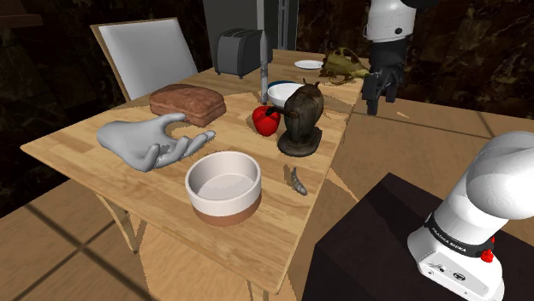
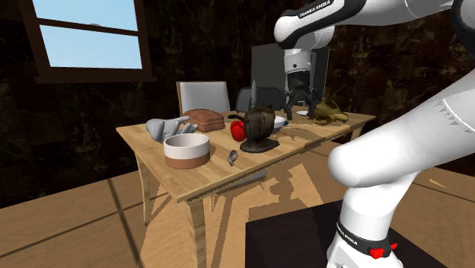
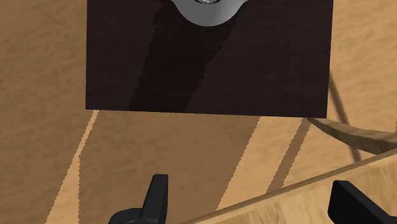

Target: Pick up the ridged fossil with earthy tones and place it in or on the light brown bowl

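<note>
Wooden table (image 1: 103,150) in a dim room with dark walls and a window in the second exterior view; surface crowded. The fossil (image 1: 302,120), small, grey-brown and ridged, lay flat near the table's edge, with the bowl just beside it on the shoulder view's left. The light brown bowl (image 1: 224,186) sat left of the fossil, apart from it. The gripper (image 1: 375,103) hung high, pointing down, fingers spread well apart with nothing between them. In the wrist view it looked onto floor, stand and a table edge. Key relation: fossil lay below and toward the shoulder view's left of the gripper, well apart. Judgement: needs travel leftward, then descent over the small fossil lying flat.
</note>
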